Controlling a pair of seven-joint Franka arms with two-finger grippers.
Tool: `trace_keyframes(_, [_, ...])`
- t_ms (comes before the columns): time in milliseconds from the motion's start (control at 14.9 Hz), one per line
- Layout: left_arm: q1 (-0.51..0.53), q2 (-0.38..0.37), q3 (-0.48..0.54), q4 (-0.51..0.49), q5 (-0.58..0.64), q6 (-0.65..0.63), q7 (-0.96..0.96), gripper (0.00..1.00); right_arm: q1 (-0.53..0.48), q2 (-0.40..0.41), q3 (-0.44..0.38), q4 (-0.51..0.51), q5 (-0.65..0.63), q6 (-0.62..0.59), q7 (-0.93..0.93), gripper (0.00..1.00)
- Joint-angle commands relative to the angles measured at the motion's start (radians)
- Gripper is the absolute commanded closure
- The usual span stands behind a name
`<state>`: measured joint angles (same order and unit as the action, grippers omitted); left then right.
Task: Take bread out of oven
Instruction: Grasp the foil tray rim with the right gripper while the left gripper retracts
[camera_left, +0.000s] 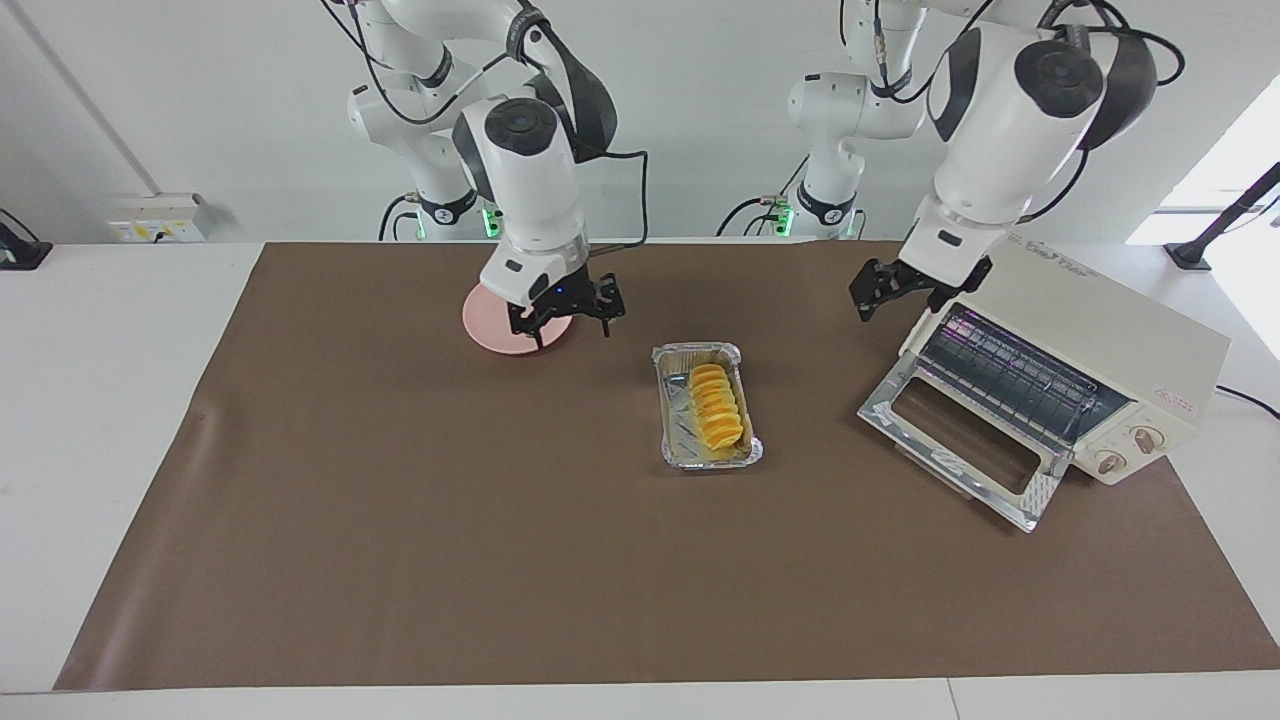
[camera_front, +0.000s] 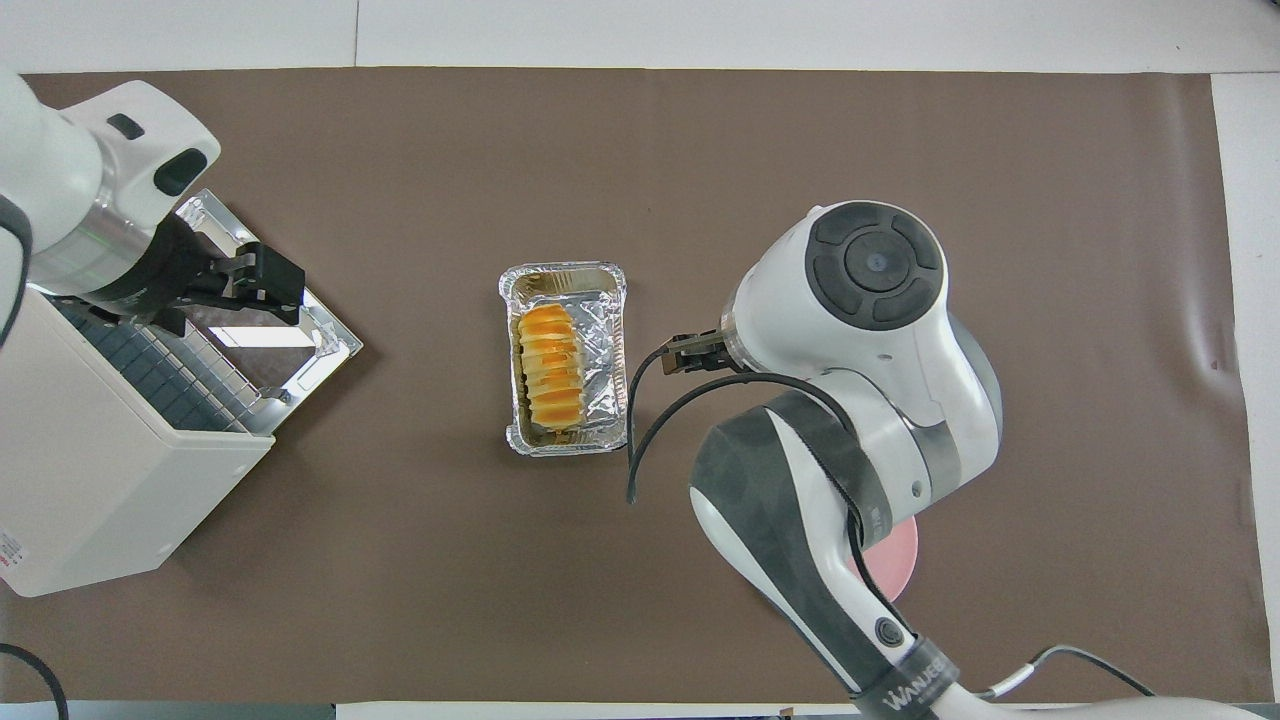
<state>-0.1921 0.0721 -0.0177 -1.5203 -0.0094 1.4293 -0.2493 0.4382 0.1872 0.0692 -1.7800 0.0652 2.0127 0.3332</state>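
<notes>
Foil tray (camera_left: 676, 432) and pink plate (camera_left: 487, 328) on brown mat (camera_left: 400, 520).

The left gripper (camera_left: 897, 292) hangs raised at its own end of the table, fingers spread and empty, its wrist tilted steeply down from a high-bent elbow. The right gripper (camera_left: 560, 314) hangs low nearer the middle, pointing down, fingers apart, holding nothing, its forearm coming in steeply from above.

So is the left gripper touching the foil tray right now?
Apart. The facing view shows the left gripper raised beside the oven, with bare mat between it and the foil tray.
</notes>
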Motion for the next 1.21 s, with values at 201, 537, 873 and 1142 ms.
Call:
trace_keyframes(201, [0.083, -0.104, -0.014, -0.061, -0.014, -0.079, 0.134, 0.00, 0.063, 0.135, -0.006, 0.060, 0.022, 0.145, 0.076, 0.00])
trace_keyframes(537, [0.088, -0.080, -0.019, -0.048, -0.009, -0.125, 0.185, 0.00, 0.063, 0.218, -0.006, 0.041, 0.019, 0.256, 0.173, 0.00])
trace_keyframes(873, [0.108, -0.064, -0.021, -0.037, -0.011, -0.135, 0.183, 0.00, 0.060, 0.253, -0.006, 0.019, 0.019, 0.294, 0.165, 0.00])
trace_keyframes(1142, [0.115, -0.095, -0.018, -0.123, -0.009, -0.072, 0.185, 0.00, 0.086, 0.253, -0.005, 0.022, 0.037, 0.296, 0.178, 0.00])
